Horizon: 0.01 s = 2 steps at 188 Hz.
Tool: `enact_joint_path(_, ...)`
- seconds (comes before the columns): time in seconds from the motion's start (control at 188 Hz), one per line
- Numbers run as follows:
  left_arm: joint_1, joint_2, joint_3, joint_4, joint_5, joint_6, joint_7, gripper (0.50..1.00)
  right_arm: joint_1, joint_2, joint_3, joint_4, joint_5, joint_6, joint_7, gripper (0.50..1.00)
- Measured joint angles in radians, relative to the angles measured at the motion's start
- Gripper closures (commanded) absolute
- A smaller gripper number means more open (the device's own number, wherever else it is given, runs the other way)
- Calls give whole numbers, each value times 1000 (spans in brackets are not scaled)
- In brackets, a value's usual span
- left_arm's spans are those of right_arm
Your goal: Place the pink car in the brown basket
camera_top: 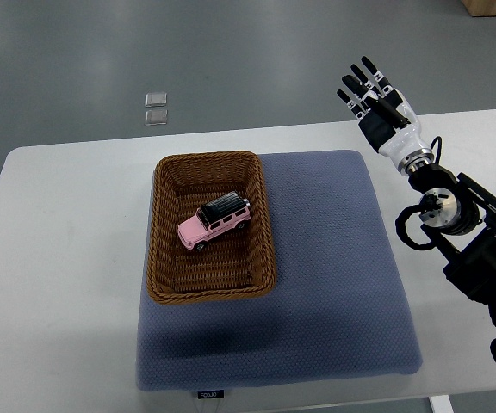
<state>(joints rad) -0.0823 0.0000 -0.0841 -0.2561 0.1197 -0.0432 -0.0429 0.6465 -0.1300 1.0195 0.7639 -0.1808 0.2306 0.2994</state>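
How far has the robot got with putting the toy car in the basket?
It looks done: the pink car sits inside the brown basket on the blue mat. Nothing is in hand; the right hand is open and well clear, by the table's far edge. Nothing appears left to do.

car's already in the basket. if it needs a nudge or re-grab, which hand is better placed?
Right, probably. The right hand is the only one in view, fingers spread and empty, over the table's far edge. The pink car sits inside the brown basket, left of it across the blue mat. No left arm shows.
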Motion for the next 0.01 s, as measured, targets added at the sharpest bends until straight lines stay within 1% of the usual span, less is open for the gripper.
enact_joint_path(0.011, 0, 0, 0, 0, 0, 0, 0, 500, -2, 0, 0, 0, 2, 0, 0, 585)
